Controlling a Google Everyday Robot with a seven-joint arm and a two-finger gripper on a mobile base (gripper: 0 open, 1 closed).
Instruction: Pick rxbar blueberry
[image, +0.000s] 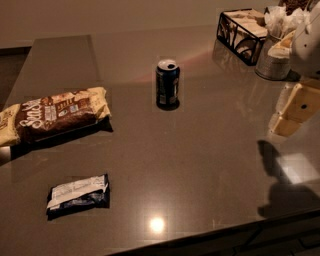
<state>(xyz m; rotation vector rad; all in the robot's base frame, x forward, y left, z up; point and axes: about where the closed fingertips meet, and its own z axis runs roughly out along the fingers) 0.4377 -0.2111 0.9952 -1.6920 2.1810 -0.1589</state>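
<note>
The rxbar blueberry (78, 195) lies flat on the dark countertop at the front left; it is a small dark blue bar with a white label panel facing up. My gripper (292, 112), cream-coloured, hangs over the counter's right side, far to the right of the bar and touching nothing. Its shadow falls on the counter below it.
A brown and cream snack bag (52, 115) lies at the left. A dark blue drink can (167, 84) stands upright in the middle. A black wire basket (242, 32) and a metal cup of napkins (274, 60) stand at the back right. The counter's front edge (210, 235) shows at the bottom right.
</note>
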